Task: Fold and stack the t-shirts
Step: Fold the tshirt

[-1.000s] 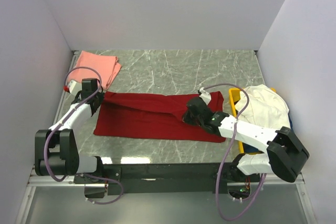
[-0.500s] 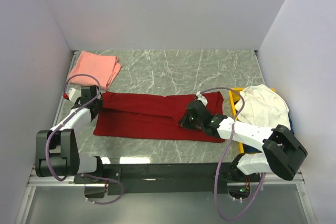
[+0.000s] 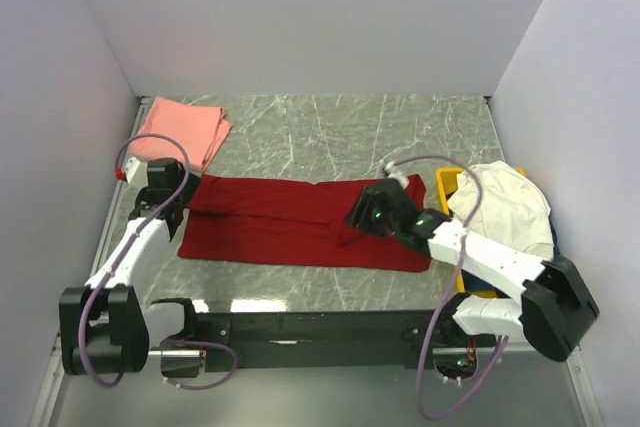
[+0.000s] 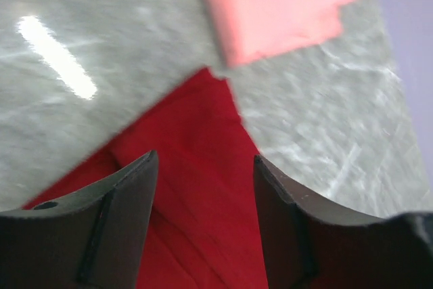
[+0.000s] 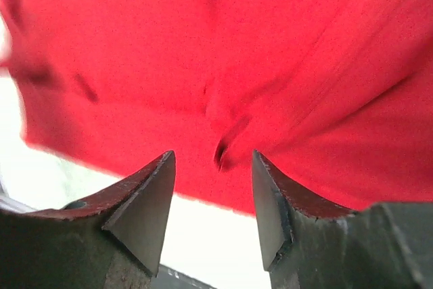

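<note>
Evidently readying a fold: left gripper [image 4: 203, 160] and right gripper [image 5: 213, 157] parted and empty near opposite ends of the deep red shirt [image 3: 280, 222], spread long on the table [image 3: 330, 137]. Salmon pink shirt [image 3: 180, 132] parked folded, far left.

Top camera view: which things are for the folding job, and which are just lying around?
For the job: deep red t-shirt, spread flat; salmon pink t-shirt, folded, back left; cream white t-shirt, bunched at right.
Just lying about: yellow tray, partly under the white cloth.
</note>
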